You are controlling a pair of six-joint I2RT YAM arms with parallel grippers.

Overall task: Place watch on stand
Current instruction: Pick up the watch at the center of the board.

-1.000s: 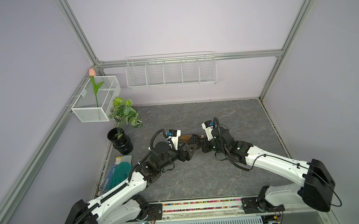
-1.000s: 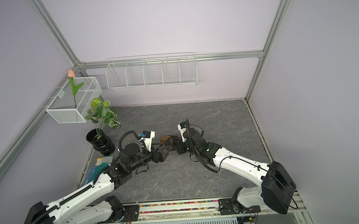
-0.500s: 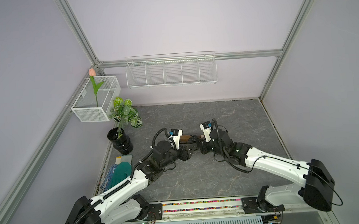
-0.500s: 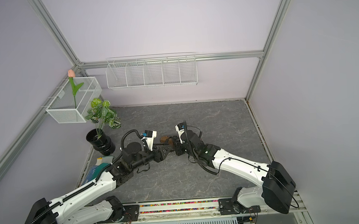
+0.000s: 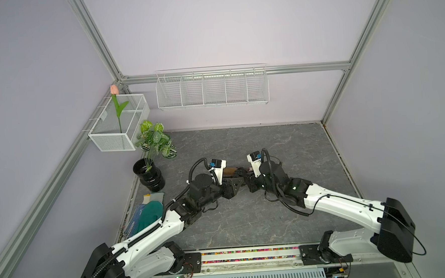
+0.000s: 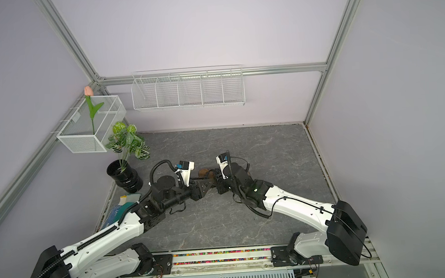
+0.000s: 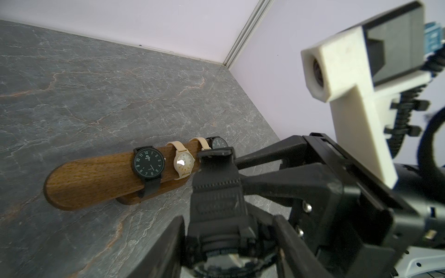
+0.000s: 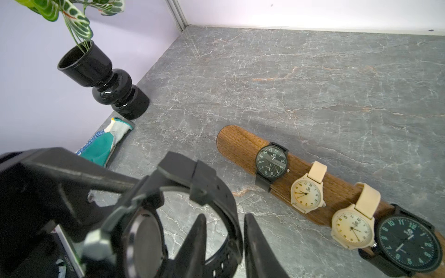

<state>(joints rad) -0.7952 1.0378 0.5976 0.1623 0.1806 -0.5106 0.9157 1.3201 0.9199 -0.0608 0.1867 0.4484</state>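
A black watch (image 8: 144,235) hangs in the air between my two grippers, just in front of the stand (image 8: 238,144). My left gripper (image 7: 227,221) is shut on the watch's case, one finger on each side. My right gripper (image 8: 225,216) stands open, its fingers straddling the strap loop (image 8: 216,190) with gaps showing. The stand is a dark brown wooden bar (image 7: 96,178) on a small base, and it carries several watches, black and beige. Its near end is bare. In both top views the grippers (image 5: 240,181) (image 6: 210,183) meet tip to tip, hiding most of the stand (image 5: 231,170).
A black vase with a leafy plant (image 5: 150,174) stands at the left edge of the grey table, with a green glove (image 5: 148,211) lying in front of it. Two white wire baskets (image 5: 212,89) (image 5: 118,124) hang on the walls.
My left gripper has closed onto the watch's case. My right gripper's jaws, shut on the strap before, have parted. Both arms shifted slightly towards each other.
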